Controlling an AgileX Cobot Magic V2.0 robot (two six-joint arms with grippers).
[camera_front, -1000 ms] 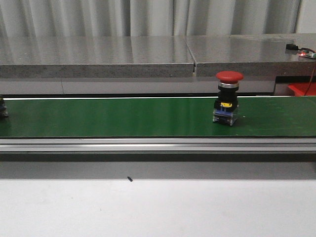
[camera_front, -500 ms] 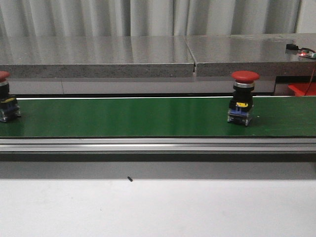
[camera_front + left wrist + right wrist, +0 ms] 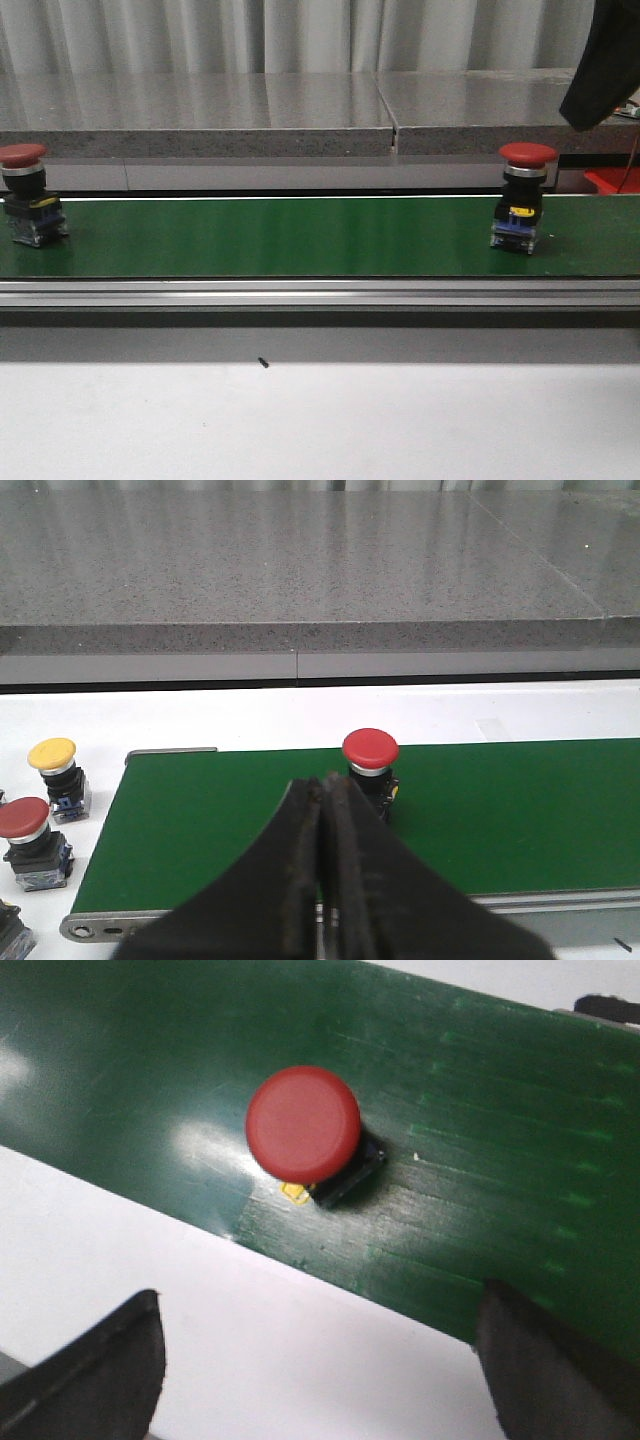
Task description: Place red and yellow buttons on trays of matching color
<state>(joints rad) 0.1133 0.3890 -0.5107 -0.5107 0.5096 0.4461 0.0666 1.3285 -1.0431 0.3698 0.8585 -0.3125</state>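
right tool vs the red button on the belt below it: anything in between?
Nothing visible. In the right wrist view the red button stands alone on the green belt, with the right tool open, its fingers spread wide, and only bare belt and white table between them.

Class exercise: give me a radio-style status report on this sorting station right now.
Left end effector shut, empty. Right end effector open above red mushroom-head push button on green conveyor belt. Nothing blocking.
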